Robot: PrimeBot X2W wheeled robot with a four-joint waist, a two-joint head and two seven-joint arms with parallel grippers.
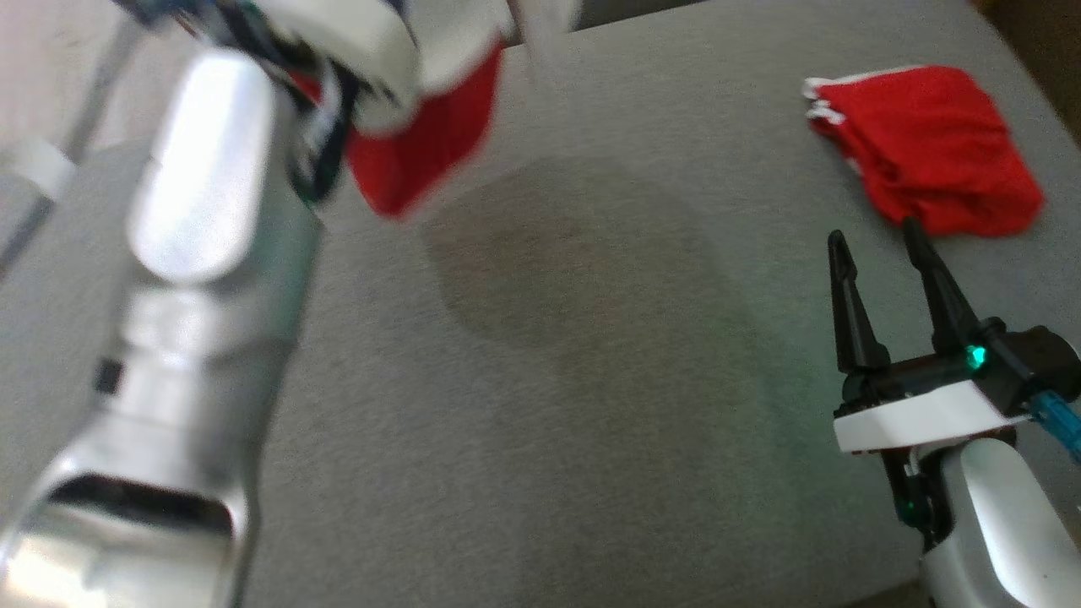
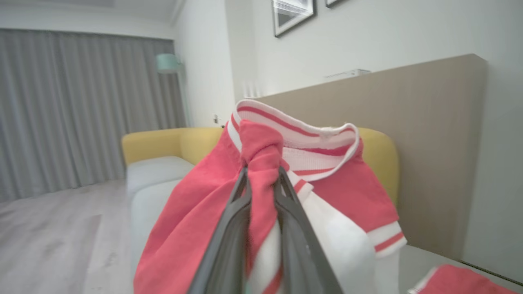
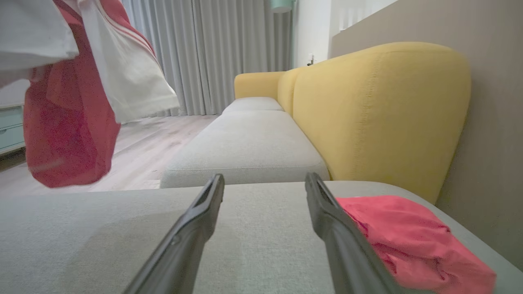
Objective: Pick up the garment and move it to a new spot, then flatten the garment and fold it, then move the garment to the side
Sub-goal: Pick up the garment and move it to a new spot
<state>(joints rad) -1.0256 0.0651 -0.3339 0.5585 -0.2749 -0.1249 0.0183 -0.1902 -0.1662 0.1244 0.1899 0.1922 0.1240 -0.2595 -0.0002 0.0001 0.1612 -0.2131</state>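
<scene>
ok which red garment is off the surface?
The jersey with white sleeves, hanging pinched in the left gripper. The smaller red bundle lies on the grey surface by the right gripper.

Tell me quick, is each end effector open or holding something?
Left end effector: shut on the garment.
Right end effector: open, holding nothing.

The head camera looks steeply down on the grey upholstered surface (image 1: 591, 405), with the left forearm (image 1: 203, 253) close and blurred. The left wrist camera sits high, facing level towards the yellow sofa (image 2: 163, 143), the garment (image 2: 196, 212) right before it. The right wrist camera lies low over the surface, facing the same sofa and sharing the red bundle (image 1: 929, 152) with the head view.
</scene>
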